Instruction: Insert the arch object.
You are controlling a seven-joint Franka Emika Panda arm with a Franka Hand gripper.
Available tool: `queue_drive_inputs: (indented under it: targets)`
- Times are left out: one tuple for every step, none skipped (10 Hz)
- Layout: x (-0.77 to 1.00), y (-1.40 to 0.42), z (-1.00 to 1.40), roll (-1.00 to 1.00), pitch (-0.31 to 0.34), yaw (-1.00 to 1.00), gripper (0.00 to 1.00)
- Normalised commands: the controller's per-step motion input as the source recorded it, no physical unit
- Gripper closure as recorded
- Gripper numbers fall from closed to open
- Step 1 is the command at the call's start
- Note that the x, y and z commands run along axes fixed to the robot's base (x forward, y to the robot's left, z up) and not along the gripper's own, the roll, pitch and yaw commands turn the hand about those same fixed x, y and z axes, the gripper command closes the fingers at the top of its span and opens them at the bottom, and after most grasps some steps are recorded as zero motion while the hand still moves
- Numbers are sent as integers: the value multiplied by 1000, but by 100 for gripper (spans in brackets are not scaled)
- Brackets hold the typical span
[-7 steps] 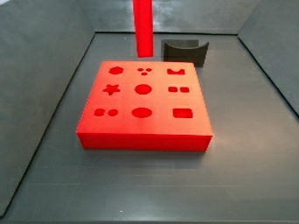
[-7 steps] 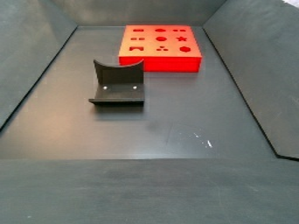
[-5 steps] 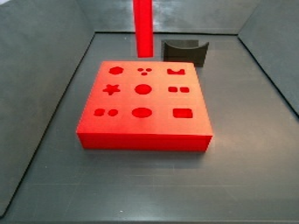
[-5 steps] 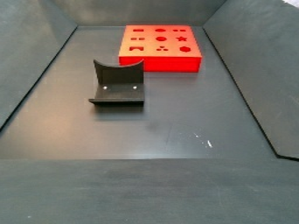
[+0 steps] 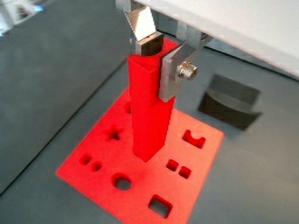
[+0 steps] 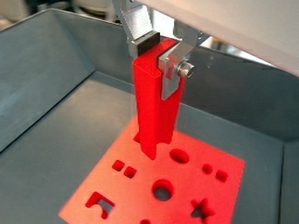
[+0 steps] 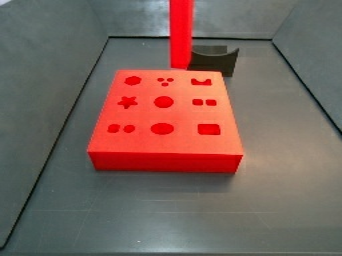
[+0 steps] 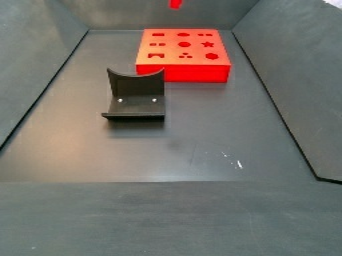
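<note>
Arch object (image 7: 214, 59) sits untouched on the floor, just past the red board's (image 7: 163, 115) far edge. Your gripper (image 5: 162, 54) hovers over that board, fingers clamped on a red pole (image 5: 149, 105). Insertion isn't started yet.

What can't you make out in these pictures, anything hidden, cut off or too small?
- The tool: in both wrist views it grips a tall red piece; both side views cut it off at the upper edge.
- The fixture: partly hidden behind the red piece in a side view.
- The red board: near part cut off in a wrist view.
- The arch object: I cannot find it in the second wrist view.
</note>
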Motion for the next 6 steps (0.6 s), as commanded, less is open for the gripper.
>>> queue_drive_inputs:
  targets:
    - [220,180,-420,57,0,-851,100]
    - [209,157,-386,43,0,-880,100]
    - [206,149,-369,33,0,-891,100]
    - [209,149,-371,39,0,-889,100]
    - [209,154,-386,41,0,-880,100]
    - [183,146,-337,94,0,-854,100]
